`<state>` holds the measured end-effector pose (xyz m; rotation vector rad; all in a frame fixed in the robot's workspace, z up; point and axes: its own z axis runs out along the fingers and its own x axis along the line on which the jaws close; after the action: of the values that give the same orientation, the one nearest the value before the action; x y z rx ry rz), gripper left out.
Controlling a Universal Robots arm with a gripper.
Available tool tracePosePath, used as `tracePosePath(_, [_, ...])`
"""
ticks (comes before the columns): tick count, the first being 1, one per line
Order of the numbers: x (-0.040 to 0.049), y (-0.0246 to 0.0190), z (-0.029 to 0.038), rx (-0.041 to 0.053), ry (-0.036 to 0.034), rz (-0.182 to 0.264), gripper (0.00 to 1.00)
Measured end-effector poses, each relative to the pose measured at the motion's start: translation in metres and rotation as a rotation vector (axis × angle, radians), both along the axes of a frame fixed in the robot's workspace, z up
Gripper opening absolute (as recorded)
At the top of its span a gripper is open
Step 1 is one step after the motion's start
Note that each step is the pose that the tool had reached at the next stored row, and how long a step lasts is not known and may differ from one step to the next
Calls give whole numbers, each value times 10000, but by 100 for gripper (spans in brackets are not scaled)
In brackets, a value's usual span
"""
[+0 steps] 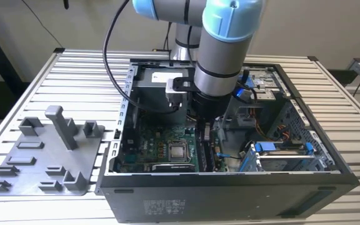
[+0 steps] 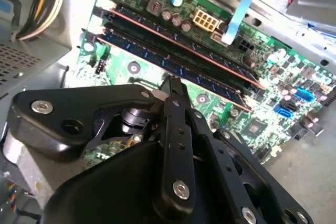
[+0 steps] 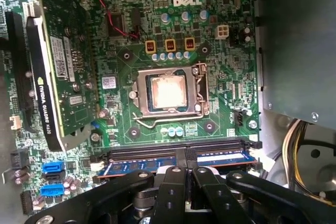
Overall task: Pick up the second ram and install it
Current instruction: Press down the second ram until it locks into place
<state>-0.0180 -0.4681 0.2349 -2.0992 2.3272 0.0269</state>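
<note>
The second ram (image 3: 136,166) is a dark blue-green stick standing on edge in a motherboard slot inside the open computer case (image 1: 230,180). In the second wrist view the ram (image 2: 142,53) runs beside another seated stick (image 2: 184,38). My gripper (image 3: 185,155) is shut, fingers pressed together, with its tips at the middle of the ram's top edge. The second wrist view shows the gripper (image 2: 173,83) right at that stick. In the exterior view the gripper (image 1: 204,129) reaches straight down into the case over the motherboard (image 1: 161,150).
A graphics card (image 3: 52,77) stands upright on the board, and the bare processor (image 3: 167,92) sits mid-board. Cables (image 2: 42,3) hang near the case wall. Blue drive-bay clips (image 1: 280,147) sit on the exterior view's right. A grey fixture (image 1: 48,159) with a post (image 1: 61,126) lies outside.
</note>
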Motion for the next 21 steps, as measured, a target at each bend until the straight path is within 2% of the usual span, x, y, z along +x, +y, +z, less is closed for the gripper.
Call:
tracePosePath(11, [72, -77, -3, 0, 0, 281, 11])
tracePosePath(19, [77, -83, -5, 1, 4, 353, 11])
tracePosePath(21, [77, -83, -23, 3, 4, 353, 11])
